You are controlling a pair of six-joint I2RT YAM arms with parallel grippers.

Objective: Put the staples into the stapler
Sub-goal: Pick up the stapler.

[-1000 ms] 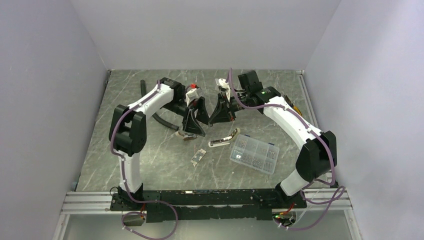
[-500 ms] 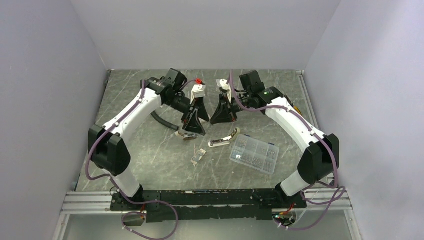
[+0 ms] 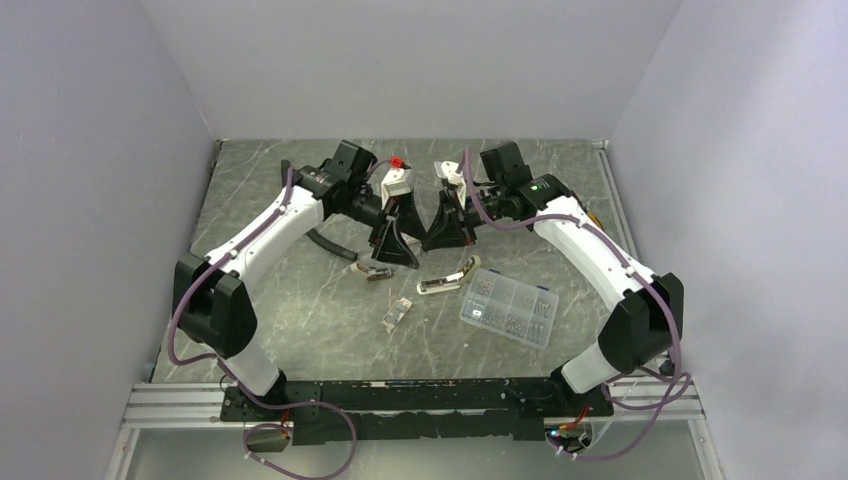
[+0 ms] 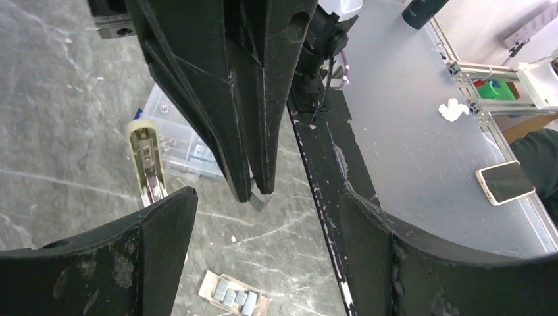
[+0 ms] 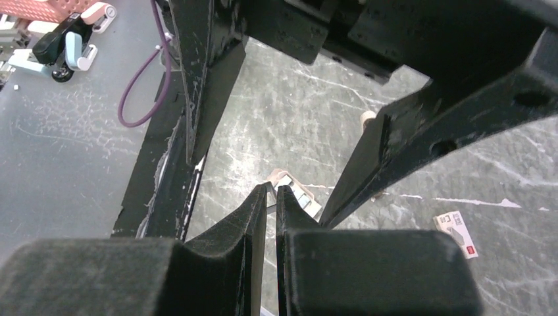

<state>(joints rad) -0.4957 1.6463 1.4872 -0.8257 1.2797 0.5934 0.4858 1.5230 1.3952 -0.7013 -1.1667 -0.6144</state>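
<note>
Noting both grippers bunched over the middle of the table, toward its far edge. The left gripper (image 3: 393, 252) stands wide and empty. The right gripper (image 3: 443, 238) is pinched tight, and in the left wrist view its closed fingers hang in the gap between the left's spread fingers (image 4: 151, 243). A thin pale sliver shows at the right tips; it may be a staple strip, not confirmed. The stapler (image 3: 448, 276) lies flat on the table, on the near-edge side of both grippers and apart from them, just beside the far-left corner of the clear compartment box (image 3: 508, 306). It appears to be opened out, with a silver channel facing up inside the olive shell in the left wrist view. Its long axis runs roughly along the near edge, slightly tilted, with the right end curling up. The right gripper sits almost directly beyond it and the left stands off toward the left edge, so the right arm is judged nearer. The coming move likely turns on bringing the right tips toward the near edge and down, in line with that axis. The staple packet (image 3: 397, 312) lies nearer the near edge, left of the stapler and apart from it. Hard to read: whether the channel already holds staples; the stapler's near end, cut off by a left finger; and the fingertips in the top view, which merge into black.
</note>
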